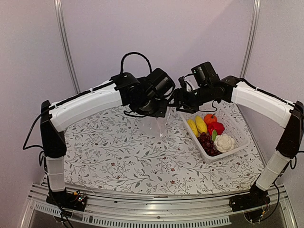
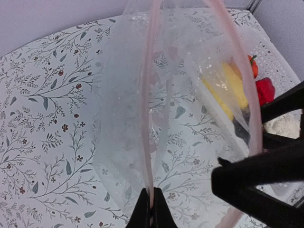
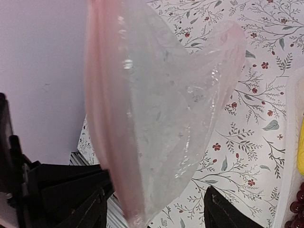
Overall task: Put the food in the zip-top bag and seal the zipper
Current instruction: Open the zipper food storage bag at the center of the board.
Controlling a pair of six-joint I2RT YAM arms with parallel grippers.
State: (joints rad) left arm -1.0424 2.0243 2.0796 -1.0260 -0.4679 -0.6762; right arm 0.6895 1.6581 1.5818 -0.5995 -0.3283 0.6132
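Clear bag (image 1: 159,124) held up over the table (image 1: 118,156); the food (image 1: 211,133) lies in the basket (image 1: 230,151).

My left gripper (image 2: 152,211) is pinched shut on the bag's pink zipper strip (image 2: 151,118), so the bag hangs clear of the flowered cloth, just beside the white basket. My right gripper (image 3: 159,194) has its jaws standing apart with the bag's mouth edge between them, and I see it clamping nothing. Through the plastic I make out only blurred yellow and red pieces. From the top view both sets of fingertips are hidden behind the wrists, and the bag is hard to pick out.
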